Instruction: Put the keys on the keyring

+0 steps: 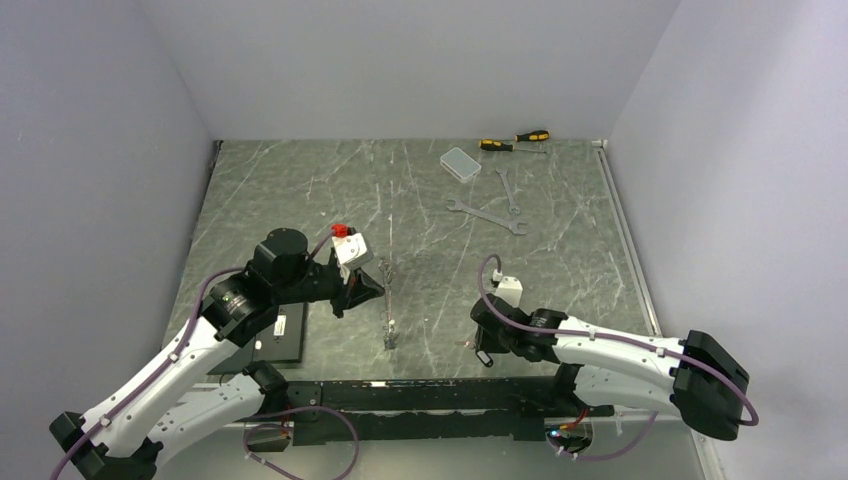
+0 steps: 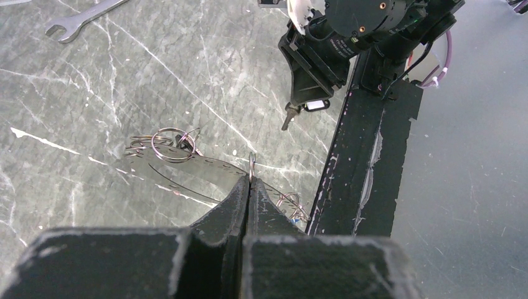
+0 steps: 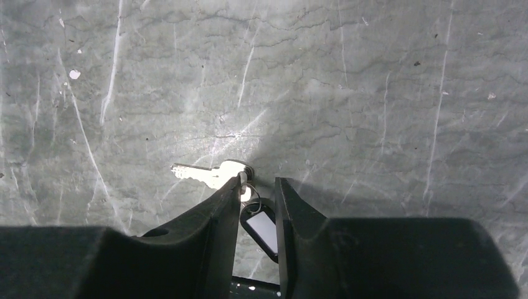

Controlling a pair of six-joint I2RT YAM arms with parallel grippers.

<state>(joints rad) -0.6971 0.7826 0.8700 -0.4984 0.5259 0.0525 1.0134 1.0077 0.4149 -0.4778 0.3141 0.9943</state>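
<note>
My left gripper (image 1: 368, 287) (image 2: 251, 180) is shut on the keyring (image 1: 386, 300) (image 2: 251, 163), a thin silver wire ring held upright and seen edge-on above the table. Small rings (image 2: 171, 143) hang at its far end. A cluster with a blue bit (image 2: 294, 207) hangs at its near end. My right gripper (image 1: 478, 345) (image 3: 258, 184) is low over the table, its jaws a little apart. A silver key (image 3: 205, 174) lies by its left fingertip (image 3: 233, 187). The key's black tag (image 3: 261, 227) (image 1: 484, 357) sits between the fingers.
Two silver wrenches (image 1: 487, 215) (image 1: 508, 190), a clear plastic box (image 1: 460, 163) and yellow-black screwdrivers (image 1: 515, 140) lie at the back right. A black plate (image 1: 280, 335) lies under the left arm. A black rail (image 1: 430, 395) (image 2: 367, 156) runs along the near edge.
</note>
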